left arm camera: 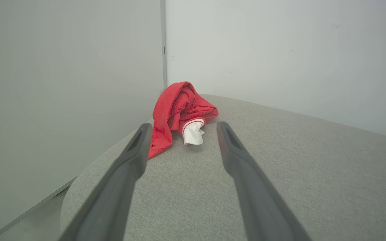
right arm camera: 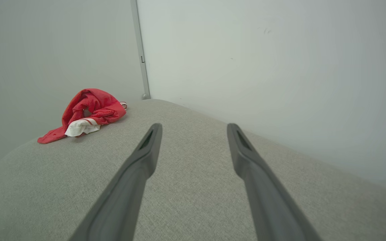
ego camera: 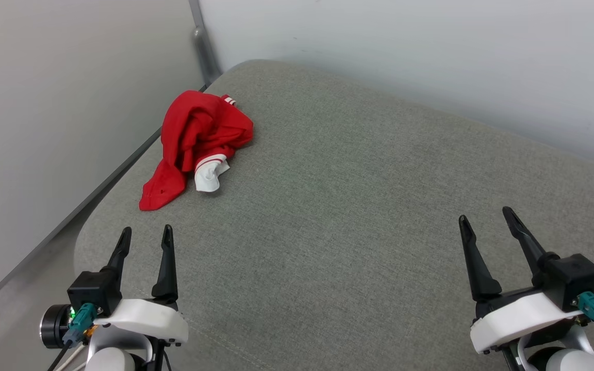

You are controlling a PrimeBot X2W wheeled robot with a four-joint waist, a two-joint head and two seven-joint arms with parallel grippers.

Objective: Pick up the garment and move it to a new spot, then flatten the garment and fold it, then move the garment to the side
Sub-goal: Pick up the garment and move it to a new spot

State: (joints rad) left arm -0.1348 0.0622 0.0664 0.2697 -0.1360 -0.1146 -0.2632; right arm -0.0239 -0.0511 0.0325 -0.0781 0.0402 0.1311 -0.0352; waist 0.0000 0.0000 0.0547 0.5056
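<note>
One bunched garment [ego camera: 194, 136] lying lengthwise, narrow end nearest

The bunched garment [ego camera: 194, 131] hides its own front.

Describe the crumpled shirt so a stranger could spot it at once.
Find the big grey cushion in the corner of two pale walls. Near its far left edge, ahead of the left gripper, the garment lies crumpled. It's the only red thing, with a white, stripe-cuffed sleeve poking out.
</note>
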